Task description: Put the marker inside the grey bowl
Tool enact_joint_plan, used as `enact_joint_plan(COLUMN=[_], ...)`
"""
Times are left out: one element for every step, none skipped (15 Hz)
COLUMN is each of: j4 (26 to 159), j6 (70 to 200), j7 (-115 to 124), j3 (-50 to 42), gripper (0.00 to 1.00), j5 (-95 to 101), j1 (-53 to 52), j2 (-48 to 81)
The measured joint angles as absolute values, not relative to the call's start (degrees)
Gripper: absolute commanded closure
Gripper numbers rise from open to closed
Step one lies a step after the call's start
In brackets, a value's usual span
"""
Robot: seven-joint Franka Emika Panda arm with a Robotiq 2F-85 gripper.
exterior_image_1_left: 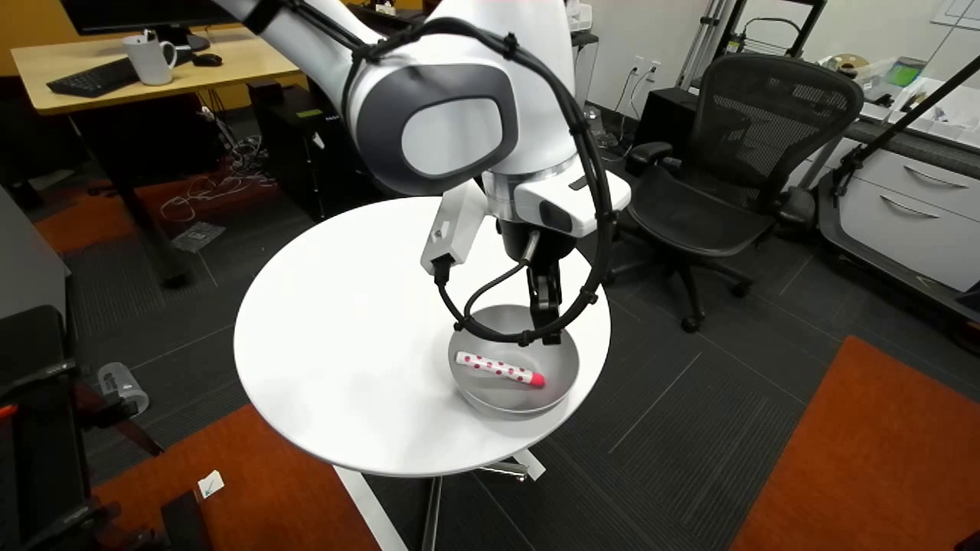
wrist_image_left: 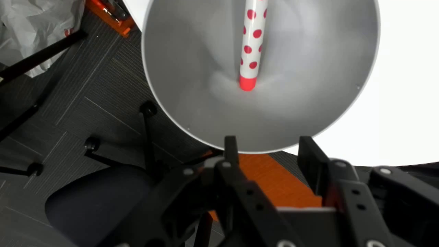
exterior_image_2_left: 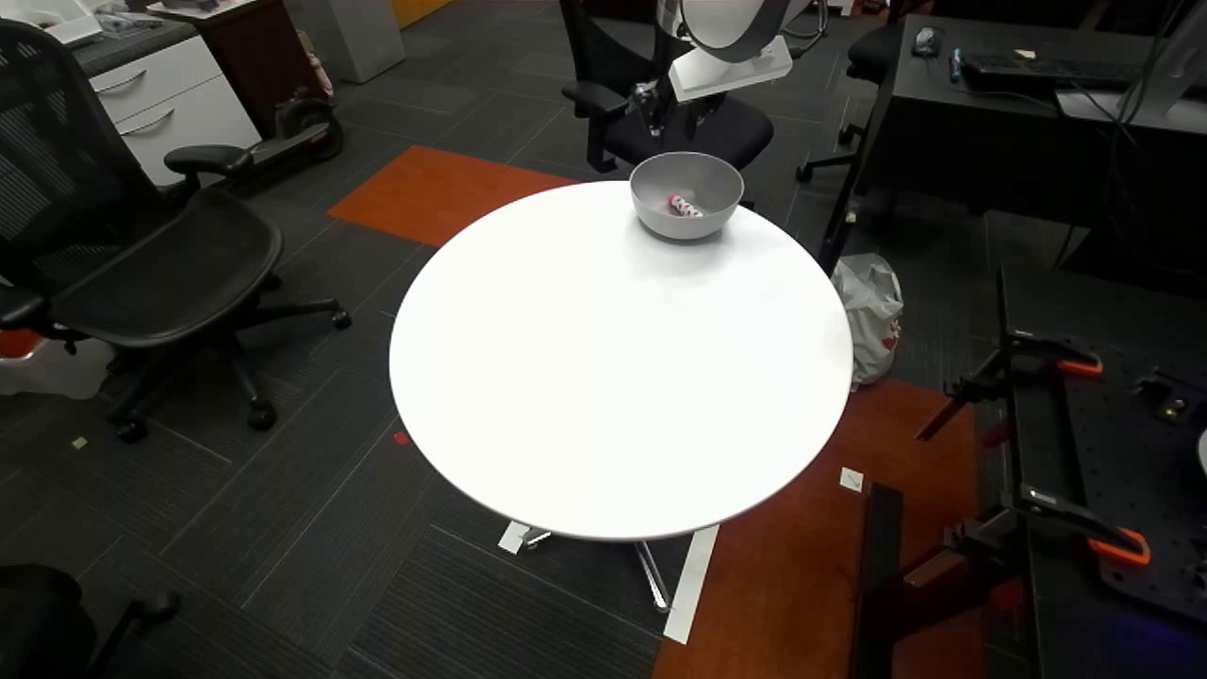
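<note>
The marker (exterior_image_1_left: 499, 368), white with red spots and a red end, lies inside the grey bowl (exterior_image_1_left: 563, 375). In an exterior view the marker (exterior_image_2_left: 686, 206) shows partly over the near wall of the bowl (exterior_image_2_left: 674, 228). In the wrist view the marker (wrist_image_left: 252, 51) lies on the bowl's floor, its red end toward my gripper and its other end out of frame; the bowl (wrist_image_left: 185, 79) fills the upper middle. My gripper (wrist_image_left: 268, 144) is open with nothing between its fingers. It hangs above the bowl's rim, apart from the marker, in both exterior views (exterior_image_1_left: 550, 337) (exterior_image_2_left: 674, 130).
The bowl stands near the edge of a round white table (exterior_image_1_left: 344, 344). A black mesh chair (exterior_image_1_left: 720, 168) is close to the table, and another dark chair (exterior_image_2_left: 698, 132) stands beyond the bowl. A desk (exterior_image_1_left: 57, 61) with a mug is behind. A black cable loops around the arm.
</note>
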State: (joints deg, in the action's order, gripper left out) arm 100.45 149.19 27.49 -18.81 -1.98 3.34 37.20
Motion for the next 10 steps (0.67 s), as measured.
enact_joint_plan(j4=[100.2,100.0,99.9,99.9,99.9,99.9,99.9,99.9,99.8,99.8], j6=[149.1,149.0,149.0,149.0,149.0,149.0,149.0,149.0,148.9,148.7], j7=[27.5,27.5,27.5,27.5,27.5,27.5,27.5,27.5,27.5,27.5], j3=[-18.8,-18.8,-18.7,-18.7,-18.6,-18.6,-18.6,-18.6,-18.4,-18.1], gripper=[0.10,0.04,0.00,0.00,0.00,0.00,0.00,0.00,0.00,0.00], j5=[-2.0,-2.1,-2.2,-2.3,-2.4,-2.5,-2.6,-2.8,-3.1,-3.2], j1=[3.4,3.4,3.5,3.5,3.5,3.6,3.6,3.6,3.7,3.9], j2=[37.3,37.4,37.4,37.5,37.5,37.5,37.5,37.5,37.5,37.5])
